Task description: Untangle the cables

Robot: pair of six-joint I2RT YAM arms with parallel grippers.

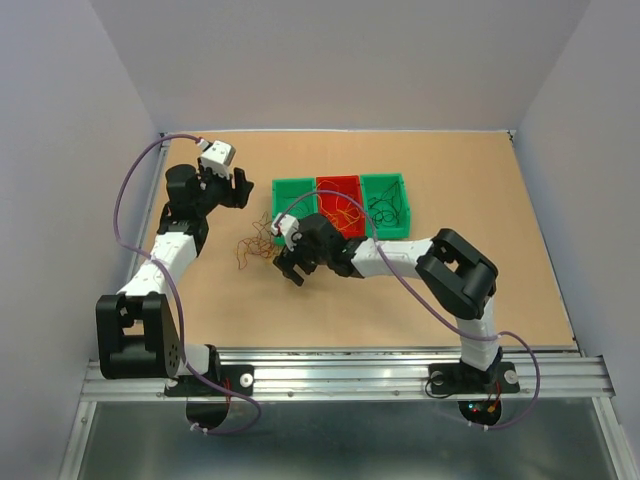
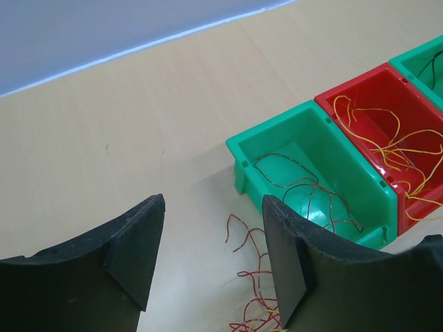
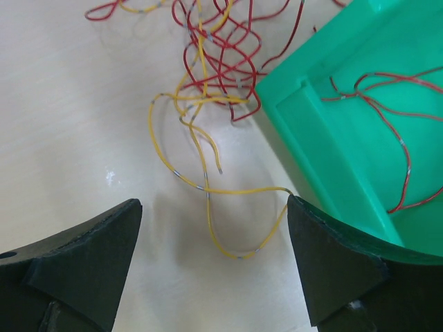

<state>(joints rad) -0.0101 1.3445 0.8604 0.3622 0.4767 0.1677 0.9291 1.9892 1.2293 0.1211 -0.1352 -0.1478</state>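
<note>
1. Yellow and red cables (image 3: 208, 90), hair-thin, light and springy, lie tangled just ahead of the right gripper (image 3: 213, 207).
2. A loose yellow loop (image 3: 166, 162) between its wide-spread jaws looks the likeliest hold.
3. Left gripper (image 2: 213, 202), also wide, holds nothing.

Loose cables (image 1: 252, 246) lie on the table (image 1: 300, 322) left of three bins (image 1: 340, 179).
</note>
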